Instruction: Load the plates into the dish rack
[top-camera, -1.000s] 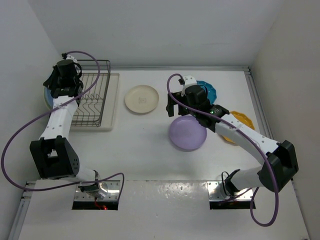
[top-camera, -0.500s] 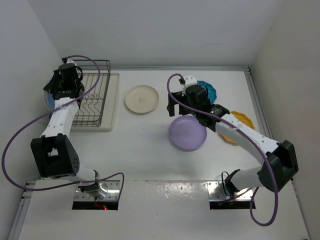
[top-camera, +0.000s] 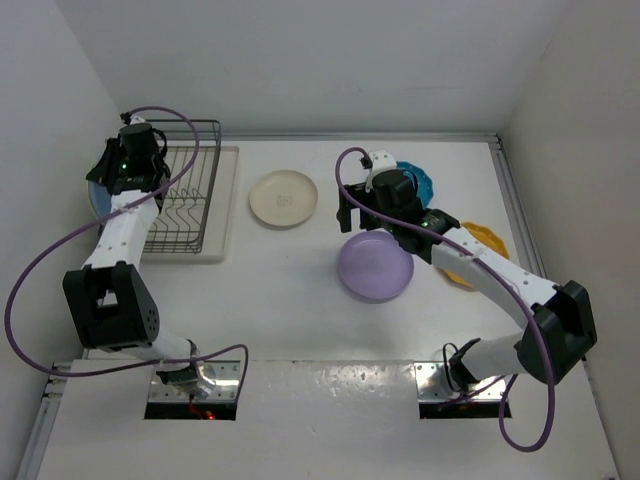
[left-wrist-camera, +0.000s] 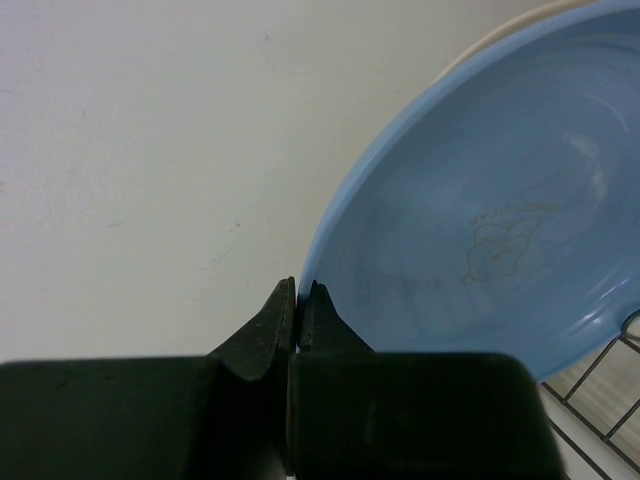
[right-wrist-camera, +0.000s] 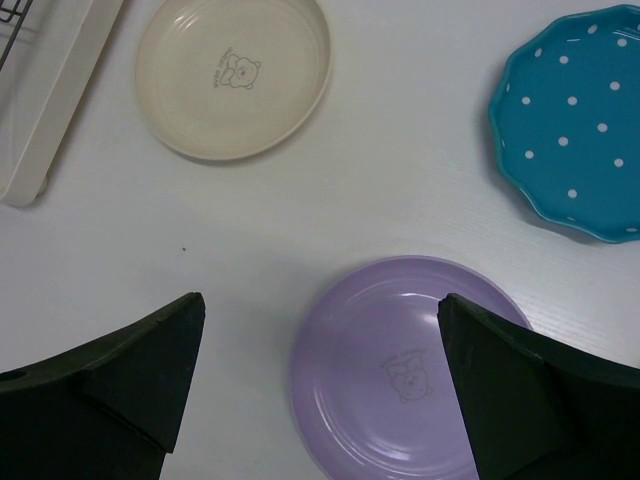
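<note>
My left gripper (left-wrist-camera: 298, 295) is shut on the rim of the light blue plate (left-wrist-camera: 490, 240), held up on edge at the left side of the dish rack (top-camera: 185, 200). From above, that gripper (top-camera: 125, 168) hides most of the blue plate (top-camera: 95, 197). My right gripper (right-wrist-camera: 320, 300) hangs open above the lavender plate (right-wrist-camera: 410, 370), which lies flat mid-table (top-camera: 375, 267); nothing is between its fingers. The cream plate (top-camera: 283, 198) lies right of the rack. The teal dotted plate (top-camera: 420, 182) and the orange-yellow plate (top-camera: 478, 250) lie partly hidden by the right arm.
The rack's beige tray base (top-camera: 225, 200) juts out on the rack's right side and shows at the top left of the right wrist view (right-wrist-camera: 50, 110). A wall runs close along the rack's left. Rack wire (left-wrist-camera: 600, 380) shows just below the blue plate.
The left wrist has shifted slightly down along the rack's left side, still holding the blue plate. The right arm has stayed put.
</note>
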